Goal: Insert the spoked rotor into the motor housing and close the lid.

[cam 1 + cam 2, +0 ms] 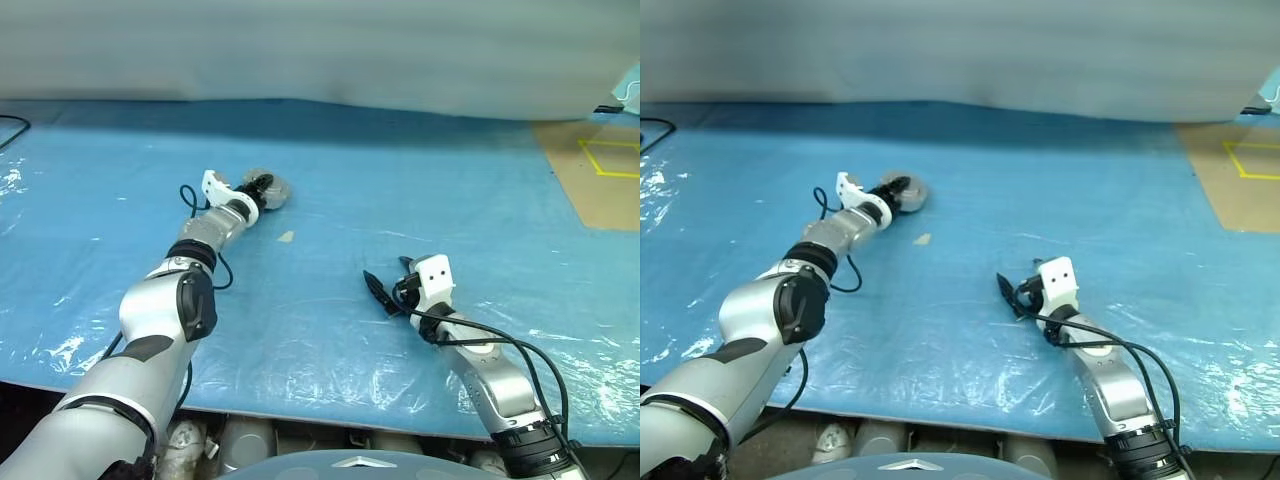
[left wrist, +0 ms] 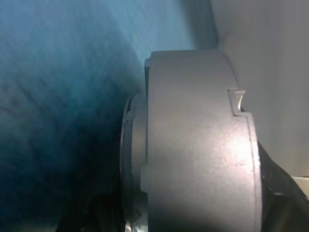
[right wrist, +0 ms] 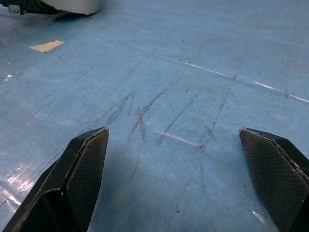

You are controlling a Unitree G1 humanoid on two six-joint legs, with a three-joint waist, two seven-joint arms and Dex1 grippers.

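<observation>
My left arm stretches toward eleven o'clock, my left gripper (image 1: 262,189) clamped on the motor housing (image 2: 198,145). My right gripper (image 1: 384,287) hangs low at four o'clock, fingers (image 3: 84,166) spread wide (nothing between them).

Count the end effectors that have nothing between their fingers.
1. The right end effector hovers open over the blue table; the left end effector grips the motor housing.

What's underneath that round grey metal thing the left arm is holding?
The motor housing sits in the left end effector over the blue table cover. Whether it touches the cover cannot be told. Its inside is hidden, so the rotor cannot be checked.
</observation>
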